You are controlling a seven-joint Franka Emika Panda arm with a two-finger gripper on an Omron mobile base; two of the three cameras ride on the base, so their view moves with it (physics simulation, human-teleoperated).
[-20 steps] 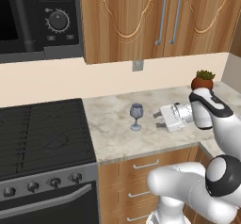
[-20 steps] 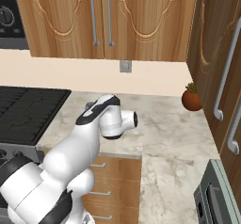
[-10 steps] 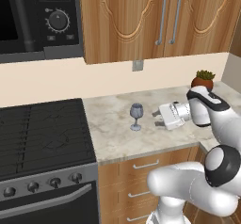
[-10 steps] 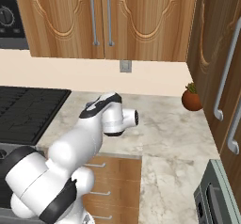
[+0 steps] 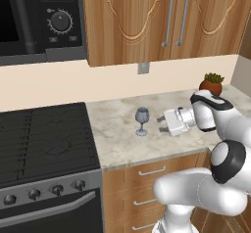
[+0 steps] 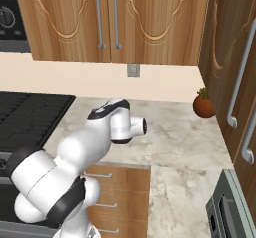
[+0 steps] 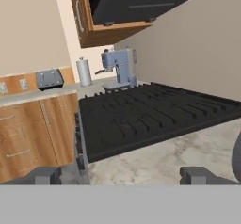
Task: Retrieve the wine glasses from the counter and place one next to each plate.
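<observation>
Jaws: the gripper (image 5: 161, 123) lies level above the marble, aimed toward the stove; its two dark fingertips (image 7: 44, 175) sit wide apart in the hand view, with nothing between them.
Wine glass: one wine glass (image 5: 141, 121), upright on the surface, just beside the jaws on the stove side and apart from them; its grey edge shows at the right margin of the hand view.
Count: one glass, one potted plant, one stove, one microwave, one wall outlet, two upper cabinet doors with two silver bar handles.
Surface: the counter (image 5: 120, 146) is light beige veined marble over wooden drawers with silver handles, running from the stove to the corner.
Stove: a black stove (image 5: 41, 144) with ridged grates abuts the surface; round knobs line its front.
Plant: a small green potted plant (image 6: 204, 105) in a round reddish pot stands at the back corner, well apart from the glass.
Room: wood-grain upper cabinets (image 6: 115, 19) with curved inlay; a black microwave (image 5: 37, 19) with a dial above the stove; a cream backsplash with a grey outlet (image 6: 132, 70).
Far side, hand view: a silver-blue coffee machine (image 7: 117, 68), a paper towel roll (image 7: 84, 72) and a grey toaster (image 7: 49, 78) on another counter.
</observation>
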